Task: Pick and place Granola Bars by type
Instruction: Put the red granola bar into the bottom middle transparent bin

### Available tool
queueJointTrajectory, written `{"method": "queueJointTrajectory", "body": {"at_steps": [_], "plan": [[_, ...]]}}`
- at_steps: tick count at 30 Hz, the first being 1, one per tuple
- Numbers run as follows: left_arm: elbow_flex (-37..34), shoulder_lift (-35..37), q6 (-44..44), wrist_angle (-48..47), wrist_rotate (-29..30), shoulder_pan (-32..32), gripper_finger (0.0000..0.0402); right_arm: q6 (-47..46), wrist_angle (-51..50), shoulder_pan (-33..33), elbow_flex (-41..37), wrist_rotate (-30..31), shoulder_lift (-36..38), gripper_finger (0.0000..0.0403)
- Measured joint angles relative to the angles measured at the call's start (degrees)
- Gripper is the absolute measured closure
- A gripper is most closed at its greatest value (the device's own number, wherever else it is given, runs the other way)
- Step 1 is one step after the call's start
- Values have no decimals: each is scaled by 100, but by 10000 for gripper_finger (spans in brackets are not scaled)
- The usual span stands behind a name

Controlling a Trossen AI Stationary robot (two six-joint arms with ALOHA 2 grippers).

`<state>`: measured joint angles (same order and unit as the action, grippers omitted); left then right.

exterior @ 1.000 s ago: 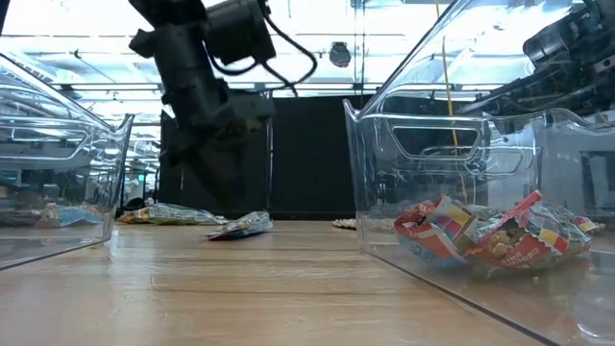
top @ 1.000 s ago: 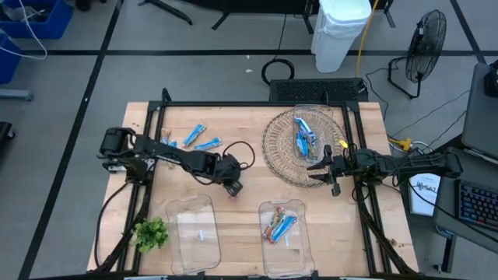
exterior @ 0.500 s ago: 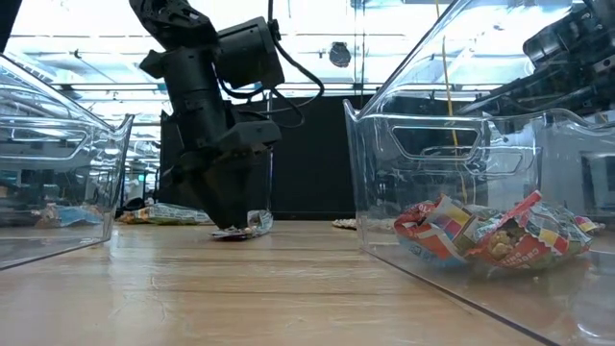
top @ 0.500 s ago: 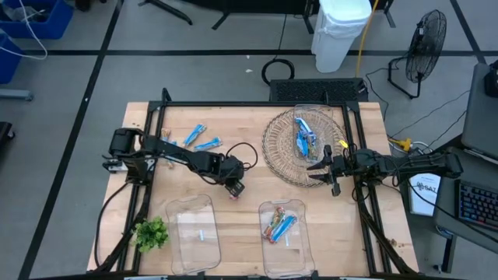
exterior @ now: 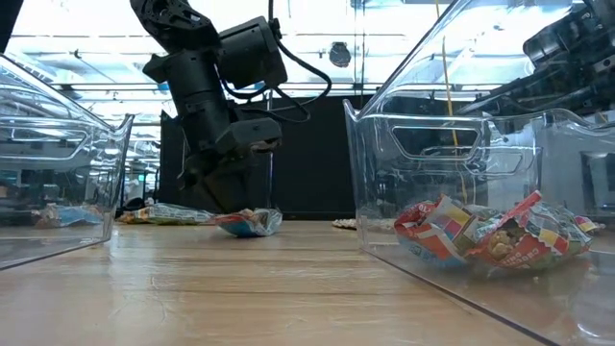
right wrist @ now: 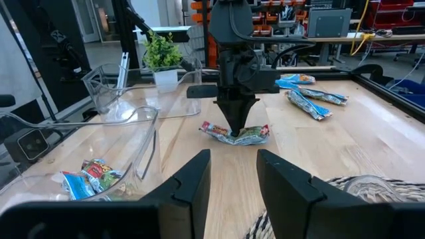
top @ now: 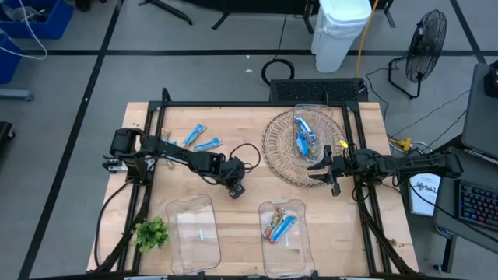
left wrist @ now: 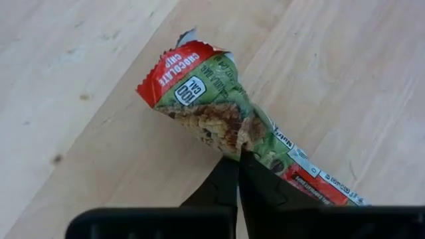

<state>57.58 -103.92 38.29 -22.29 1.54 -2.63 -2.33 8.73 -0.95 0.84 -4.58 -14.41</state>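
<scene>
the wooden table [top: 249, 198] fills the middle of the high view. on it, at the upper right, sits a round woven mat with a clear plastic bin on it holding several blue granola bars [top: 303, 138]. along the lower edge stand two clear plastic bins: the left bin [top: 196, 229] looks nearly bare, and the right bin [top: 285, 227] holds a few mixed bars [top: 278, 225], seen close at the right of the low view as red and multicoloured wrappers [exterior: 490, 235]. a green leafy sprig [top: 152, 232] lies at the lower left corner. two loose blue bars [top: 200, 139] lie at the upper left of the table.

the left arm reaches from the left edge toward the table's centre, its left gripper [top: 236, 189] pressed down with jaws pinched together on a red-and-green chocolate chip granola bar [left wrist: 226, 119], which lies flat on the wood. the right gripper [top: 323, 169] hangs at the mat's right edge with its fingers [right wrist: 192, 179] apart and holding nothing.
</scene>
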Motion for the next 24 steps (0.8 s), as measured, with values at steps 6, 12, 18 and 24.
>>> {"method": "queueJointTrajectory", "body": {"at_steps": [6,12,18,24], "plan": [[0,0,-106,-29,20,-2,398,0,0,-2,0,0,0,289],[-31,232,-552,14,282,-32,399,0,1,0,0,0,0,289],[-12,1116,-1192,-85,1176,-131,400,0,-2,-1,0,2,-4,289],[-15,1841,-1407,-345,2108,-162,401,0,-13,0,0,0,-31,289]]}}
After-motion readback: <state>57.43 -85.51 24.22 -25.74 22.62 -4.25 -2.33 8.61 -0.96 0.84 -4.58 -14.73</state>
